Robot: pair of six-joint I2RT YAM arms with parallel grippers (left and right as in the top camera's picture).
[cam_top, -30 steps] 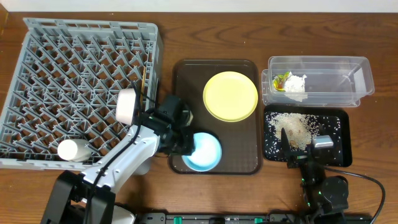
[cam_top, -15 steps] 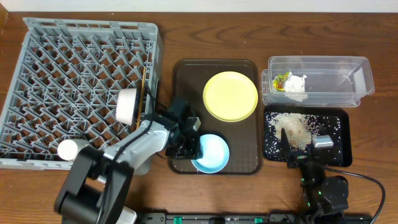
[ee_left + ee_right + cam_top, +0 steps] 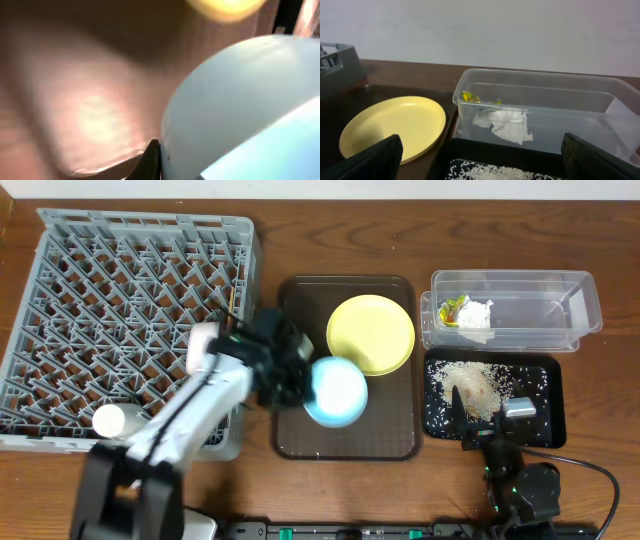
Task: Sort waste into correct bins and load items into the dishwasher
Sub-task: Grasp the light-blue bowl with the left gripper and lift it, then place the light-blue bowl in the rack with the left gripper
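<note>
While the light blue bowl hangs tipped on edge above the brown tray, near the yellow plate, the left gripper clamps what appears to be its left rim. Step in hand: loading the dishwasher. The next move calls for carrying the bowl left and seating it between pegs of the grey dish rack. The right gripper rests spread apart at the black tray.
</note>
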